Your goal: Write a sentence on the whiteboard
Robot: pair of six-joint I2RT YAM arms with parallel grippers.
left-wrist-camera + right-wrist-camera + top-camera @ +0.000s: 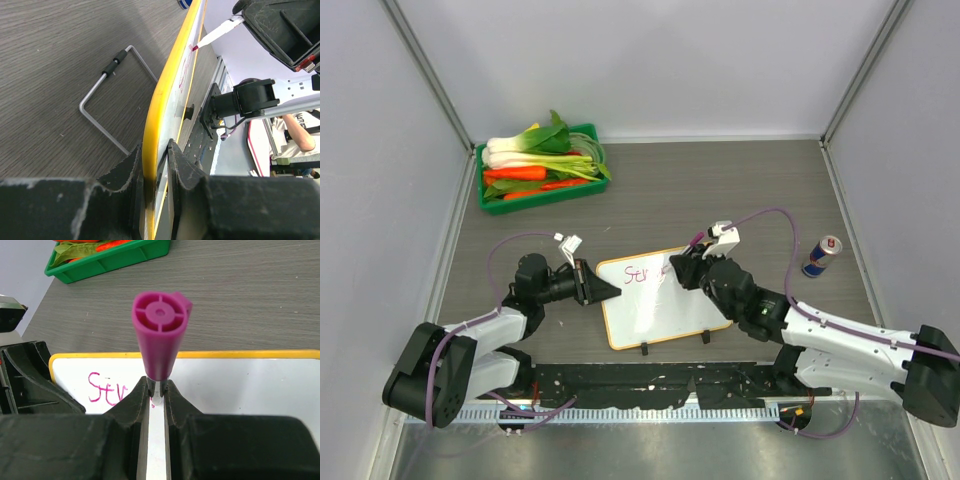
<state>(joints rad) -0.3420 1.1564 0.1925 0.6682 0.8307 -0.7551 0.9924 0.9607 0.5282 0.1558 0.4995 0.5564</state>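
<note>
The whiteboard (660, 312), white with a yellow frame, stands at a slant on the table between the arms. My left gripper (595, 285) is shut on its left edge; in the left wrist view the fingers (182, 170) pinch the yellow frame (165, 100) edge-on. My right gripper (685, 268) is shut on a magenta marker (159, 335) standing upright, its tip down on the board (240, 385). The sentence (105, 389) reads as a few pink letters, "Str", just left of the tip, and is also visible from above (645, 272). The marker's tip (215, 34) touches the board face.
A green tray (490, 195) of vegetables sits at the back left. A drinks can (822, 257) stands to the right of the board. A bent metal wire stand (107, 95) lies on the table behind the board. Two black feet (644, 349) stick out from its near edge.
</note>
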